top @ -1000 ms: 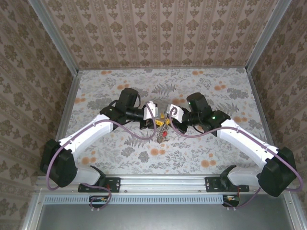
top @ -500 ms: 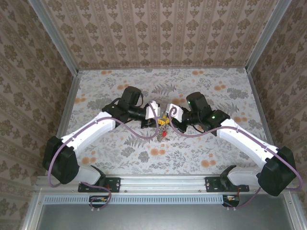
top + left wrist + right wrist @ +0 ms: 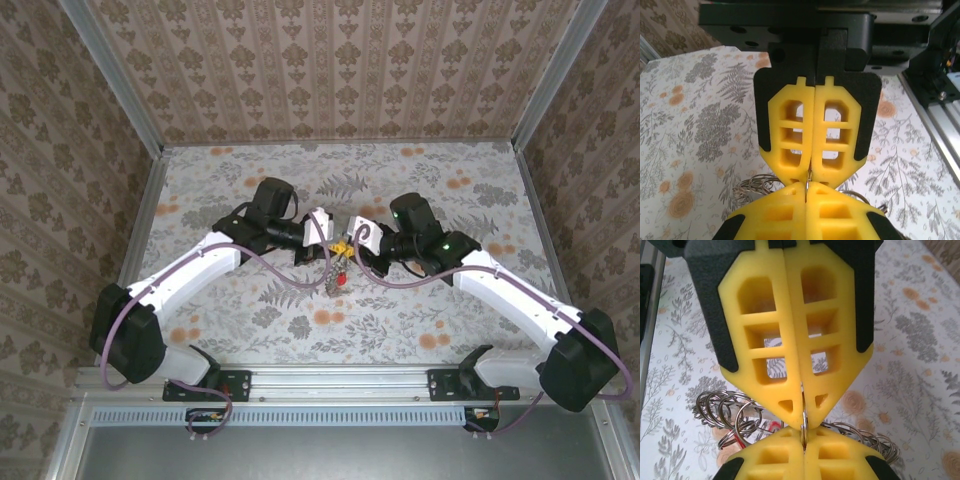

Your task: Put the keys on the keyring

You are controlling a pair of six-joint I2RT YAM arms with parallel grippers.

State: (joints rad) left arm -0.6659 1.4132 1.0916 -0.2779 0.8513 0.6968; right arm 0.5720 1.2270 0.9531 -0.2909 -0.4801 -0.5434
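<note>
While a thin loop point(image 3: 802, 426) is pinched from both sides, the keyring point(image 3: 715, 407) is found at the centre of the table point(image 3: 450, 330).
In the right wrist view its coils are seen at 8 and 4 o'clock of the fingertips point(image 3: 785, 405); from above, the keys point(image 3: 341, 281) lie at 6. The left gripper point(image 3: 330, 243) and right gripper point(image 3: 349, 243) are both closed tight on that loop, tip to tip. Pull should be shared evenly and twisting done slowly, lest it be sprung free.

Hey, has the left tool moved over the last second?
Yes. In the top view the left tool has edged slightly right, nearer the grey fern print, and closed in on the right tool.
</note>
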